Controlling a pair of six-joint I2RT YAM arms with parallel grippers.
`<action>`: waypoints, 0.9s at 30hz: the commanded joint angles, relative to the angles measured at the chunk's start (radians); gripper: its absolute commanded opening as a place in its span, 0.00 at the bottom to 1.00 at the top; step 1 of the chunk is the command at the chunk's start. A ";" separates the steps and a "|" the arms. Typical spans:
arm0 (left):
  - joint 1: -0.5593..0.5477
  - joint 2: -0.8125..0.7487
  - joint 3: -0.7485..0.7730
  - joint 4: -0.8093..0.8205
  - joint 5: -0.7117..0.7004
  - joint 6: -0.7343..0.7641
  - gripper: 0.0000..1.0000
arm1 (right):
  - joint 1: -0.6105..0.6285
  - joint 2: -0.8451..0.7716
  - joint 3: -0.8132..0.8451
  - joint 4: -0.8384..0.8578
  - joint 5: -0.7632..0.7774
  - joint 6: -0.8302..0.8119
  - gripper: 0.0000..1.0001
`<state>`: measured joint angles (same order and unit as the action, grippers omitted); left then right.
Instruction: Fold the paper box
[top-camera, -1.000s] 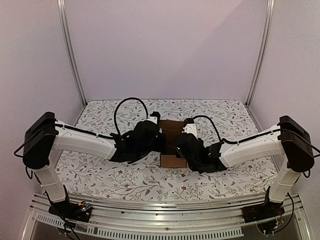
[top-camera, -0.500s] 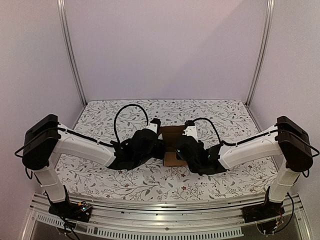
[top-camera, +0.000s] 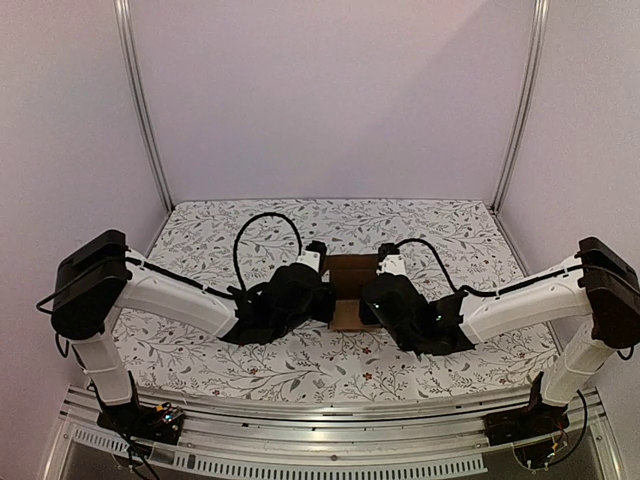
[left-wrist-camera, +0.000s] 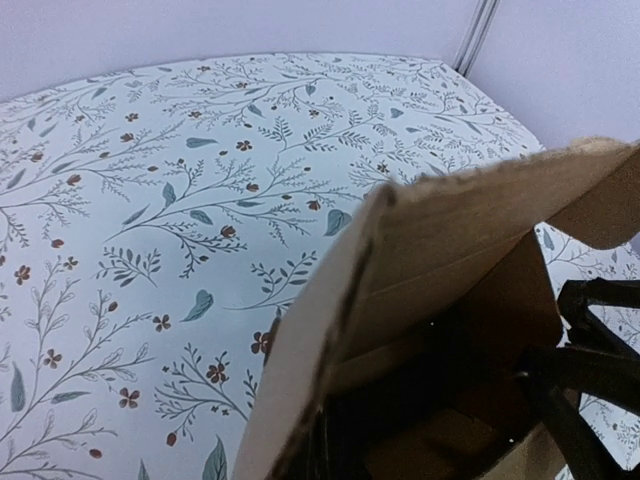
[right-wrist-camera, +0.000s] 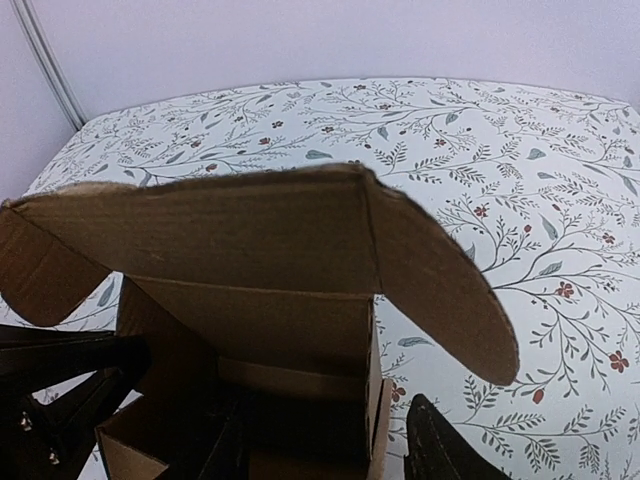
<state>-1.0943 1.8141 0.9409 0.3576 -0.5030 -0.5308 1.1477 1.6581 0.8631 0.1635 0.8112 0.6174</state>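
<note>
The half-formed, plain brown cardboard paper box (top-camera: 345, 285) stands in the middle of the white table with leaf-and-flower print (top-camera: 450, 225), between the two arms, with its top flaps raised; the black left gripper (top-camera: 320, 292) is fully closed and pinches a side wall of the box at its edge; the black right gripper (top-camera: 368, 297) is partly spread, its fingers (right-wrist-camera: 440, 455) on either side of the near wall without clamping it.

paper box (right-wrist-camera: 260, 240): lid flap raised | right gripper (right-wrist-camera: 327, 418): jaws apart | floral table (right-wrist-camera: 500, 150)
</note>
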 joint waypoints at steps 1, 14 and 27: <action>-0.030 0.062 -0.031 -0.038 -0.008 0.029 0.00 | 0.010 -0.092 -0.044 -0.035 -0.015 0.013 0.57; -0.036 0.155 -0.087 0.347 -0.081 0.300 0.00 | -0.043 -0.359 -0.054 -0.310 -0.123 -0.152 0.73; -0.041 0.334 -0.165 0.861 -0.006 0.481 0.00 | -0.141 -0.448 0.119 -0.437 -0.283 -0.316 0.72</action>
<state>-1.1221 2.0693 0.8200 1.1343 -0.5549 -0.1291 1.0416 1.2163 0.9150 -0.2153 0.6067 0.3489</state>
